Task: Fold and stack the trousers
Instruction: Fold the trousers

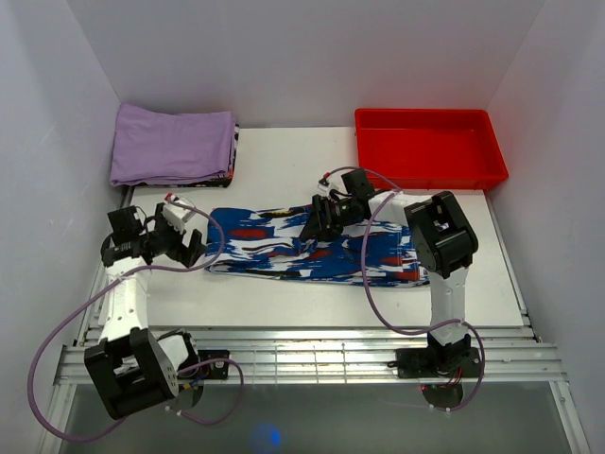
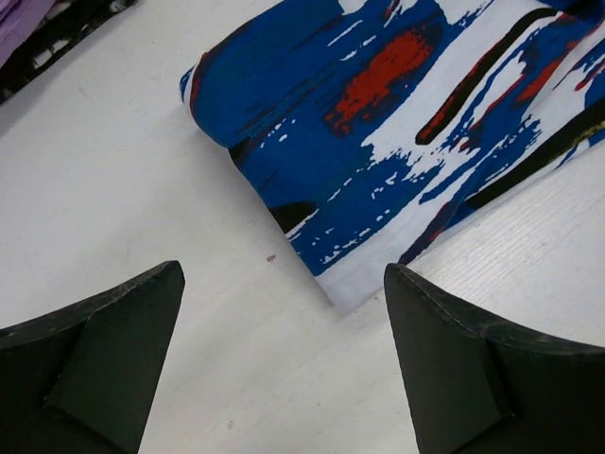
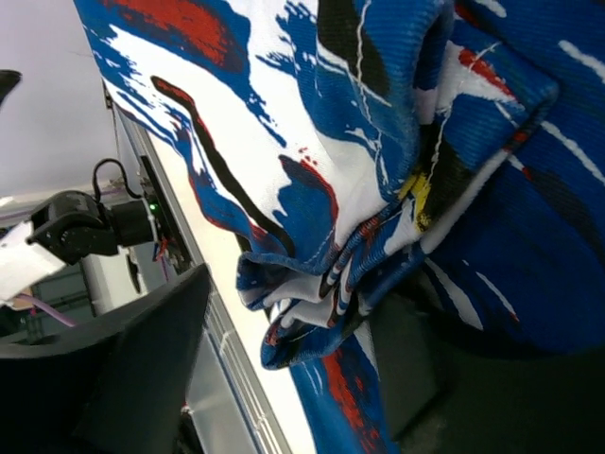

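On table [image 1: 284,170] mid, R gripper [image 1: 319,223] closing on bunched trousers [image 1: 274,251]; L gripper [image 2: 284,272] jaws apart by their L end.

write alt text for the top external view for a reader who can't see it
Blue, white and red printed trousers lie in a long folded strip across a white table, the right gripper on their middle, the left gripper at their left end. A folded lilac cloth sits far left, a red tray far right.
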Robot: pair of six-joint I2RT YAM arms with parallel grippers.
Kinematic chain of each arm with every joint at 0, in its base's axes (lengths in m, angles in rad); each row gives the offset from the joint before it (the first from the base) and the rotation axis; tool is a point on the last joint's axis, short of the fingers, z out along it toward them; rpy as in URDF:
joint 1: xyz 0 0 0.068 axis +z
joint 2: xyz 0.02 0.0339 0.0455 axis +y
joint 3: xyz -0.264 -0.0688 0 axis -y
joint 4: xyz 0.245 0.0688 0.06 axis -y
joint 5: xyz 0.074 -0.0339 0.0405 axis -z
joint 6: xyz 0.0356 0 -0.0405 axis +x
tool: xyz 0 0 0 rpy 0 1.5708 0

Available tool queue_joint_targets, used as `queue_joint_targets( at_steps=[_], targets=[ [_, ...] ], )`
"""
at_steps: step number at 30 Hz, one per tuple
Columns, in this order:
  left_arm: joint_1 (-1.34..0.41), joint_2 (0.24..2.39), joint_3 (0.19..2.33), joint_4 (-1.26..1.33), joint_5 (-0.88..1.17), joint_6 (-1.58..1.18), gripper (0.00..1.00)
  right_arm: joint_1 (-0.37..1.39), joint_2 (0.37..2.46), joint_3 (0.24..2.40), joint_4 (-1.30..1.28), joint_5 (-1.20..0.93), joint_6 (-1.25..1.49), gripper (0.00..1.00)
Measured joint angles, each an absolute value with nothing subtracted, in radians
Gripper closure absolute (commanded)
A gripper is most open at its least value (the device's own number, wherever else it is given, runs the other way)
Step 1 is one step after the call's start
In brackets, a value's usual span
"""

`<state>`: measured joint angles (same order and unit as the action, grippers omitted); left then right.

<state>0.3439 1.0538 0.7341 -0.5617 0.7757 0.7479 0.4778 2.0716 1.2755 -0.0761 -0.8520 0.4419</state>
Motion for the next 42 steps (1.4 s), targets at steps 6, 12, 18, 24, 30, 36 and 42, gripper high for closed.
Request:
queue_joint_targets(
  at_steps=[6,12,18,24,30,36,42],
  targets=[
    [0.344,1.053,0.718,-0.562,0.818,0.938,0.02,0.488,2.082,1.279,-0.037,-0.868,0.487,0.74],
    [0.343,0.841,0.482,-0.443,0.879,1.151,0.02,0.492,2.086,1.279,-0.002,-0.887,0.519,0.92],
    [0.324,0.813,0.350,-0.271,0.907,1.293,0.02,0.493,2.086,1.262,0.068,-0.932,0.559,0.92],
    [0.245,0.824,0.284,-0.116,0.894,1.380,0.02,0.493,2.086,1.222,0.156,-0.967,0.629,0.92],
    [0.080,0.793,0.153,0.045,0.812,1.382,0.02,0.494,2.085,1.201,0.229,-0.999,0.691,0.92],
    [0.036,0.855,0.145,0.168,0.726,1.353,0.02,0.497,2.085,1.195,0.266,-1.018,0.726,0.92],
    [0.032,0.932,0.142,0.285,0.663,1.347,0.02,0.500,2.085,1.176,0.306,-1.032,0.758,0.92]
  ],
)
